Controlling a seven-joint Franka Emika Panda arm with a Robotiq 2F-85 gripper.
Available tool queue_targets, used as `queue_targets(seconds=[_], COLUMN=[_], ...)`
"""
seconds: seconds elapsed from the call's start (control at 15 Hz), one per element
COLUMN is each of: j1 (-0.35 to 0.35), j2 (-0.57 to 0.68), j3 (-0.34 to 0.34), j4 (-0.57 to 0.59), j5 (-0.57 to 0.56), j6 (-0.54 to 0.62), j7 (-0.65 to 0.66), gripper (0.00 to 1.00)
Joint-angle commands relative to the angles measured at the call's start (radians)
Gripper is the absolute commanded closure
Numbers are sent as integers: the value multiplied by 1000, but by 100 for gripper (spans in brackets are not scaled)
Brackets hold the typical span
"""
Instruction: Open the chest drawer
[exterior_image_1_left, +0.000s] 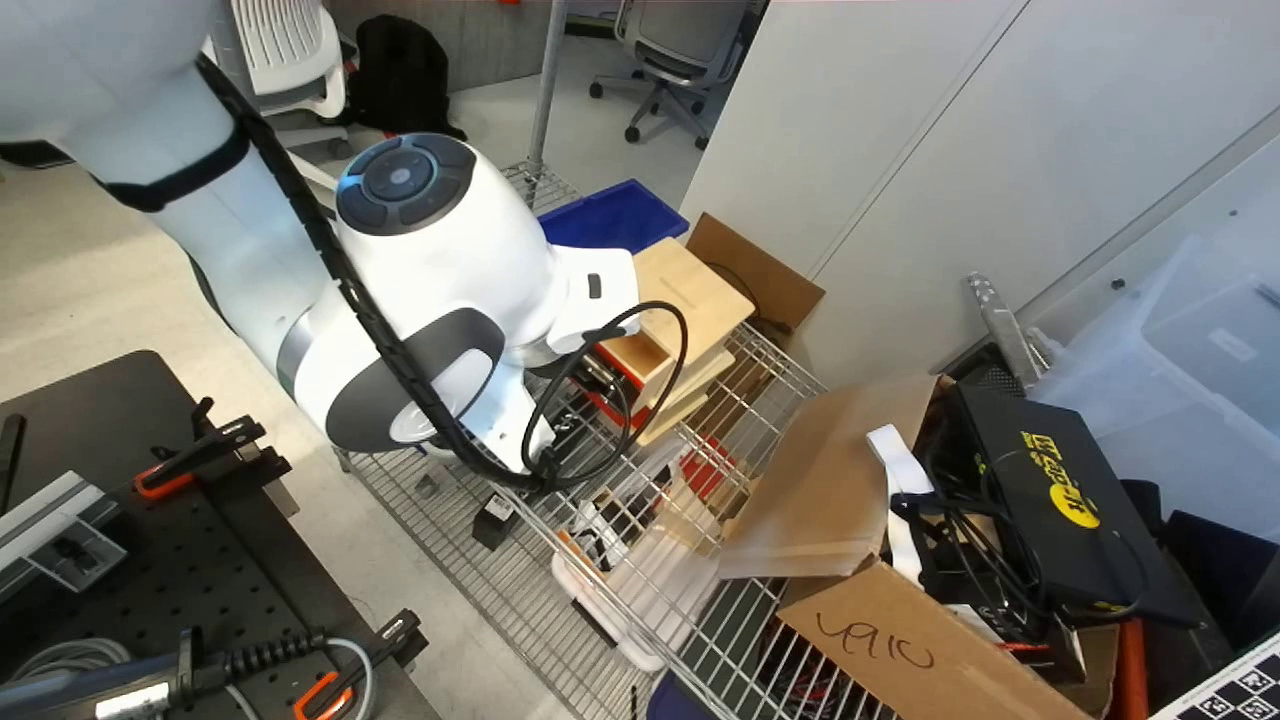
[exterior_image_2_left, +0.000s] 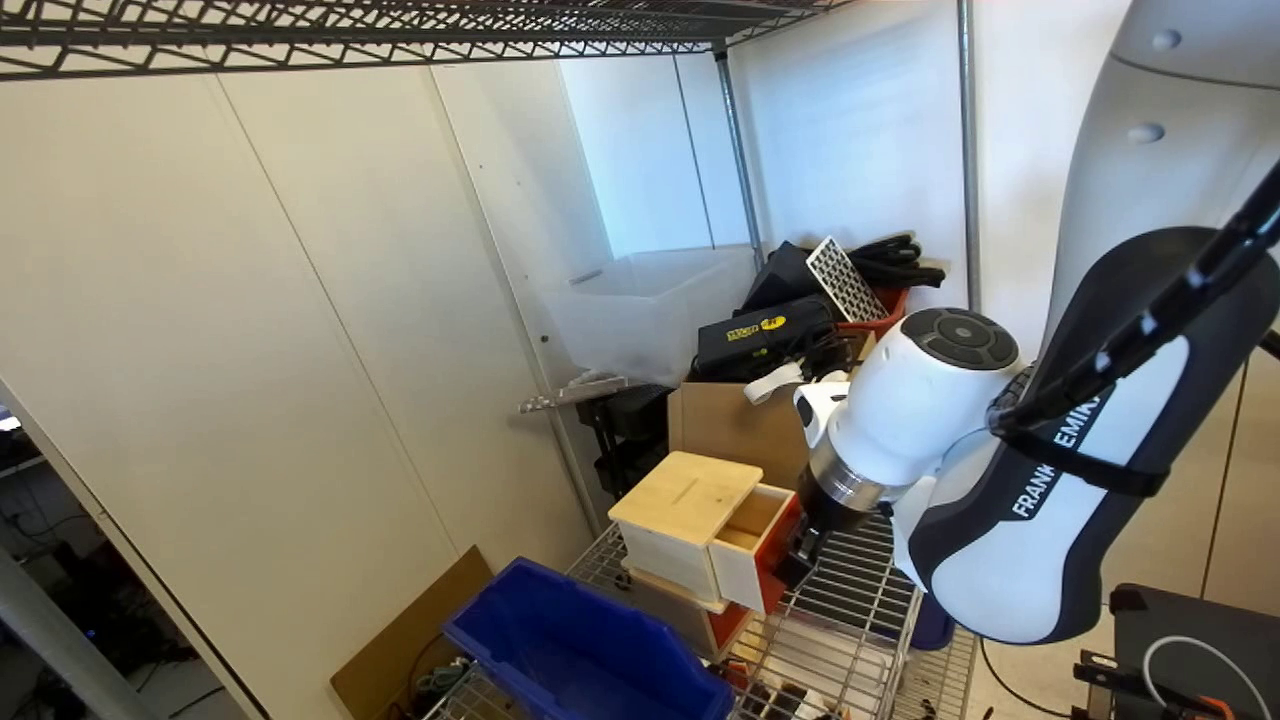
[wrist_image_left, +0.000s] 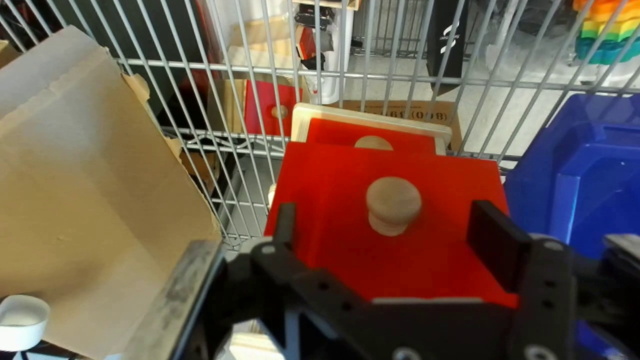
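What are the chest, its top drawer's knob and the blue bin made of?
Chest: probably plywood, pale and smooth, with layered-looking edges.
Knob: likely bare wood, from its matte tan surface.
Blue bin: seemingly plastic, faintly glossy, with moulded ridges.

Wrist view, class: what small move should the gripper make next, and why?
Probably move the gripper in towards the knob: in the wrist view its open jaws stand clear of the knob, though the upper drawer already sticks out of the chest.

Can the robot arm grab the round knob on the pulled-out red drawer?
Probably yes: in the wrist view the tool stands open, with a finger on each side of the knob, and nothing seems to block the space between. I can't tell how much closer it must go.
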Motion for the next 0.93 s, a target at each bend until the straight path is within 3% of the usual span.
queue_targets(seconds=[0.0, 0.87], j1=[-4, -10], j2=[-23, -39], j3=[4, 13], j4=[-5, -18], j5=[-5, -9], j6=[-4, -3], j7=[-2, 1], gripper=[0, 0])
